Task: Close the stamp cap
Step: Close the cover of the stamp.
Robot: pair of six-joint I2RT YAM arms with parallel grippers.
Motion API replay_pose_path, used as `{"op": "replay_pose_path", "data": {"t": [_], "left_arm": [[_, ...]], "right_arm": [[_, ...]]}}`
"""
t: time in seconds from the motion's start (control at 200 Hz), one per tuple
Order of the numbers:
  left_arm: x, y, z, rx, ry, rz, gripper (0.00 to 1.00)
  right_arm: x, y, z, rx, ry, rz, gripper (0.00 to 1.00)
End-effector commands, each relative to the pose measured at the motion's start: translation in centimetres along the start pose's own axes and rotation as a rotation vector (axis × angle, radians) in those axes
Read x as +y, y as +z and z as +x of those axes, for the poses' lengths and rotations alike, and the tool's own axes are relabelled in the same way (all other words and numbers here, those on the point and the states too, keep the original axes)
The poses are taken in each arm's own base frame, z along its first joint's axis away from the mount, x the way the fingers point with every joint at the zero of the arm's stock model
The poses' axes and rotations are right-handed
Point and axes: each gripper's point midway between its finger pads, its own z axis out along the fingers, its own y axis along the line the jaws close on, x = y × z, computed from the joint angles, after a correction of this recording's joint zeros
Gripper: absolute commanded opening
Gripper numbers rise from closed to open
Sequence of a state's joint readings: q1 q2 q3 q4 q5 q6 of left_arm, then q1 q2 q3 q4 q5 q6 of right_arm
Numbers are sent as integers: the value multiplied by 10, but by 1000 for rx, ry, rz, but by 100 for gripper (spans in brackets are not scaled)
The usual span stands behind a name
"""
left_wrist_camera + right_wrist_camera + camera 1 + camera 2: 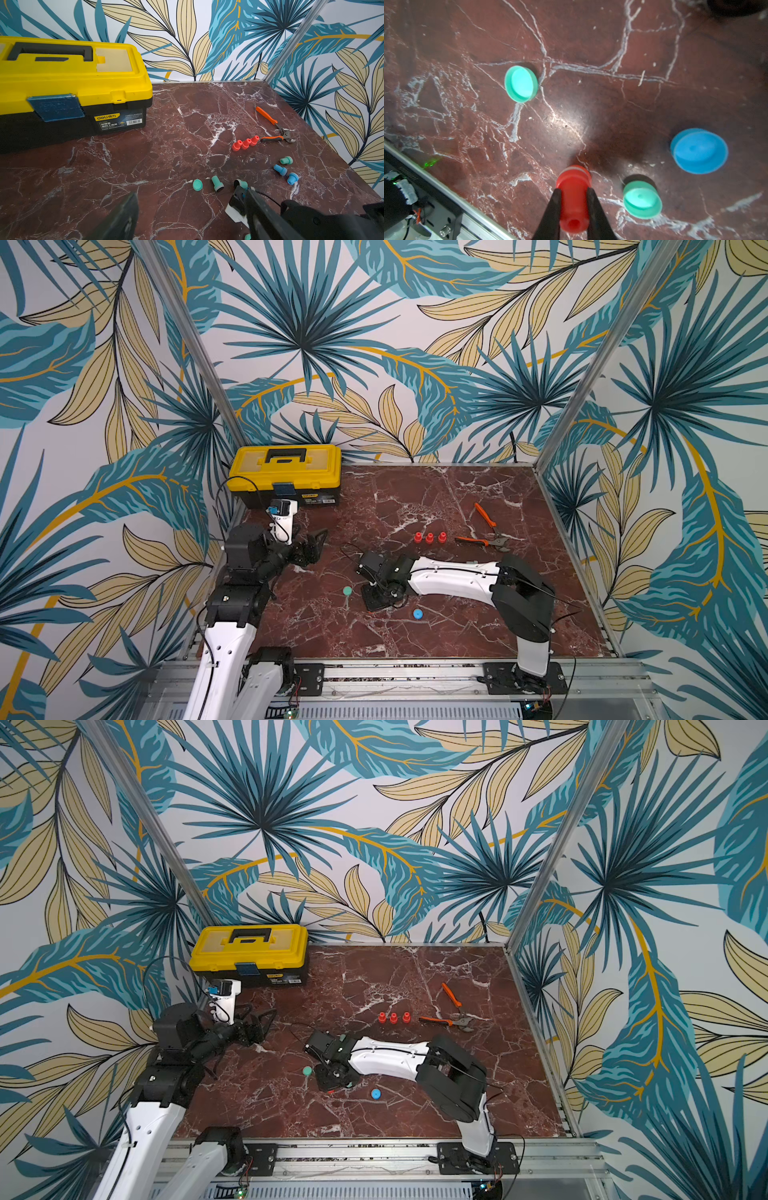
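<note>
The right arm [453, 576] lies low across the surface [415, 497], wrist bent down, the right gripper [573, 192] pinching a red stamp [573, 209]; the left gripper [316, 546] hangs raised, jaws wide apart.

A red-brown marble table [457, 497] was shown in both top views. Upon it, a yellow toolbox [286, 466] was set at upper left, orange pliers [490, 531] at centre right, three red stamps [429, 537] just left of them, and a green cap [347, 591] and a blue cap [418, 614] lower down, apart.
</note>
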State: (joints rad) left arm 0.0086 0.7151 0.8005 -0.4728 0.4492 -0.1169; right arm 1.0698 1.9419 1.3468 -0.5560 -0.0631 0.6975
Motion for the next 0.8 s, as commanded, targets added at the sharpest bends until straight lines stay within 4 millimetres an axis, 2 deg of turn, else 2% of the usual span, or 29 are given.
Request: {"op": "replay_pose_path", "data": {"t": [0.0,0.27,0.581,0.791], "left_arm": [[3,-1,4,-1,-5,-13,82],[3,-1,4,0,-8,-14,82],[4,-1,5,0,-8,-17,82],[4,-1,5,-1,-8,-19,82]], "right_arm": [[-4,6,6,27,-21,33,7],[-6,13,16,64,-36,50,7],[1,-11,9,-2,-50,41,7],[6,-14,8,-9,-52,26,7]]}}
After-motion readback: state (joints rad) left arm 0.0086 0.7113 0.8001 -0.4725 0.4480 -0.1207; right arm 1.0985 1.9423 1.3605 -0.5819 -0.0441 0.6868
